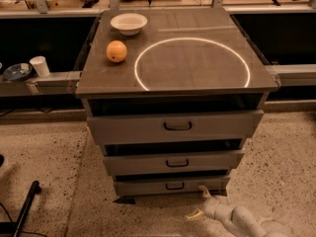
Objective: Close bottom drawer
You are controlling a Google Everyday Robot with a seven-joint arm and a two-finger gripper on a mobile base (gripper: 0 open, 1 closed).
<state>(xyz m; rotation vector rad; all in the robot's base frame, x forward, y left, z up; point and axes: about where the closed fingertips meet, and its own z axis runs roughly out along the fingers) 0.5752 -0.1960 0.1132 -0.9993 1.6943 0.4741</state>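
Observation:
The bottom drawer (148, 187) is the lowest and narrowest of three grey wood-grain drawers, with a small black bar handle (174, 185). Its front stands slightly forward of the cabinet, with a dark gap above it. My gripper (198, 202) is low on the floor side, just in front of the drawer's lower right part. Its pale fingers are spread open and hold nothing. The upper fingertip (203, 189) is at the drawer front's bottom edge, right of the handle.
The middle drawer (143, 163) and top drawer (133, 127) stand further out. On the cabinet top (197, 78) are an orange (116, 51), a white bowl (129, 22) and a lit ring. A white cup (39, 66) sits on the left ledge. A black leg (24, 206) lies on the floor at left.

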